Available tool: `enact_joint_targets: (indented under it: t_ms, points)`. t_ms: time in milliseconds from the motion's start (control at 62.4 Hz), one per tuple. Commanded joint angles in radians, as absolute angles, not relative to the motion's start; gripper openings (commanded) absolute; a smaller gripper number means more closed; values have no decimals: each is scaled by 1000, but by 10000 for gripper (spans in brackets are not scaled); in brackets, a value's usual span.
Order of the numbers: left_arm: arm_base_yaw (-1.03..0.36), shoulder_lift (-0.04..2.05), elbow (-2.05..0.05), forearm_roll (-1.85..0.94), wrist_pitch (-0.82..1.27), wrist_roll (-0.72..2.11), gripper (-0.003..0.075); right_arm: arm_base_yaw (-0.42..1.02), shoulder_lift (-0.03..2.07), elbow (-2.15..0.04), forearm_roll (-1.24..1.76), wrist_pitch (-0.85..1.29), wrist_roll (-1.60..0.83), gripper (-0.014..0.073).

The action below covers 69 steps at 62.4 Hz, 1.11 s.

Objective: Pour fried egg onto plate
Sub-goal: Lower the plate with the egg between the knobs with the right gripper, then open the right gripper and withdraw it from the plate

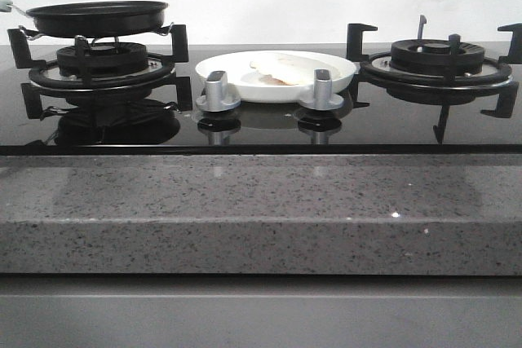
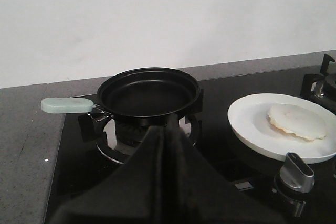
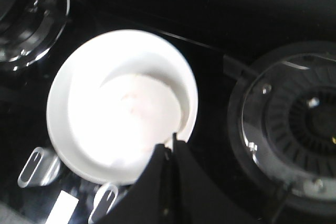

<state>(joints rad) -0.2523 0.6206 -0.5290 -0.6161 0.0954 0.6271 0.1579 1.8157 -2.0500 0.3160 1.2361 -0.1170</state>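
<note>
We take the plate point(image 1: 326, 87) as our landmark: it sits on the black glass hob point(image 1: 261, 124) between the two burners, just behind the two silver knobs point(image 1: 218, 91). The fried egg point(image 1: 281, 68) lies flat inside the plate, toward its far side, clear of the rim all round. To the plate's left, the black frying pan point(image 1: 98, 18) rests on the left burner's grate point(image 1: 102, 63), its pale green handle point(image 2: 65, 105) pointing away from the plate; a strip of bare glass separates pan and plate. To the plate's right, the right burner point(image 1: 440, 63) stands bare, its ring close to the plate's rim. In front of the knobs runs the speckled grey worktop point(image 1: 261, 209) edge.

Our left tool point(image 2: 167, 129) hangs well back from the pan, fingers pressed together, gripping nothing. Our right tool point(image 3: 169, 153) hovers over the plate's rim, likewise closed and empty.
</note>
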Motion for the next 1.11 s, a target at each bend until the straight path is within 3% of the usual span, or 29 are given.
enact_joint_targets:
  t_ms: [0,465,865,1090]
  points:
    - [-260,619,-557,-628,28,617,-20,170,1653,-1959,295,1142,-131,-71]
    - [-260,619,-557,-628,28,617,-20,171,1050,-1068,295,641,-183,-71]
    - [-260,619,-557,-628,28,617,-20,171,676,-660,295,372,-203,-71]
    - [-260,619,-557,-628,28,617,-20,171,585,-598,304,333,-202,-71]
